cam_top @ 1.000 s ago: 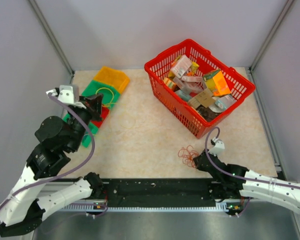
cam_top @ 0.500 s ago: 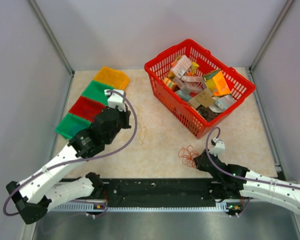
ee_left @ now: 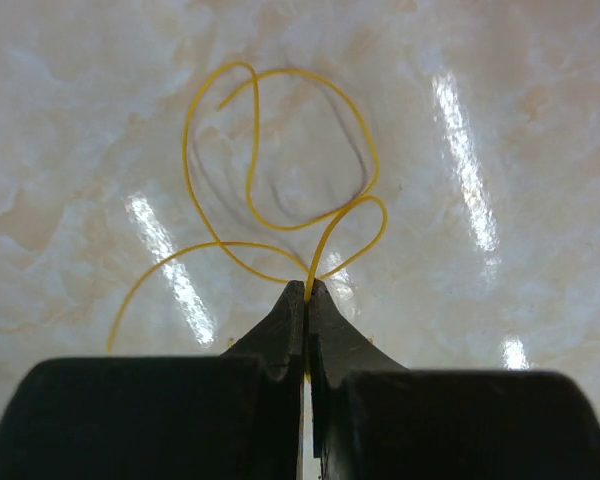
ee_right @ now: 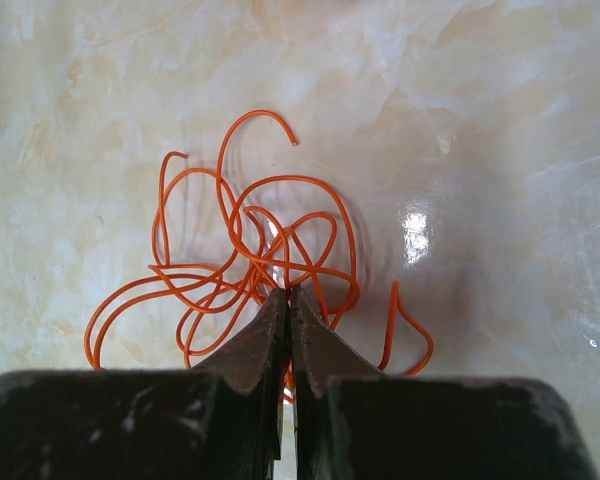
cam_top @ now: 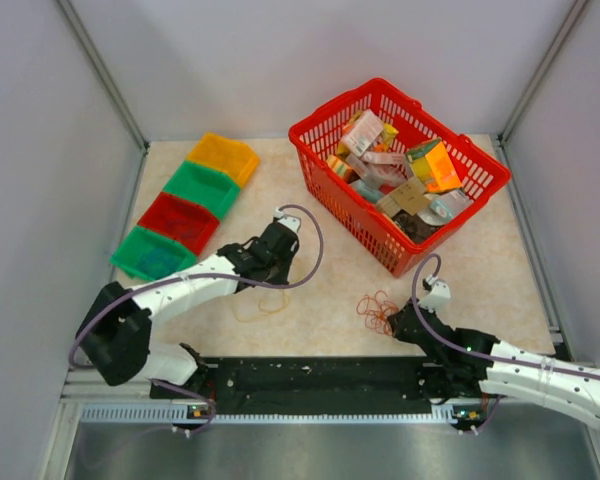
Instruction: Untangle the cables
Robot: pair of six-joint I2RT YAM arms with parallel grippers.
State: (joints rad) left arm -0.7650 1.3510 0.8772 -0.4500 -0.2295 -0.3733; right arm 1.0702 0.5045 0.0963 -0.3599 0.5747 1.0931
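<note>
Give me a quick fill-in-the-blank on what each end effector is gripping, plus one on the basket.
The left end effector pinches a single cable coloured ___.
The right end effector pinches a cable tangle coloured ___.
The basket holding packets is coloured ___.
Missing words: yellow; orange; red.

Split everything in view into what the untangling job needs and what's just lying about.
Job: yellow cable, pinched by left gripper; orange cable tangle, pinched by right gripper.
Lying about: red basket, the packets in it, row of coloured bins.
</note>
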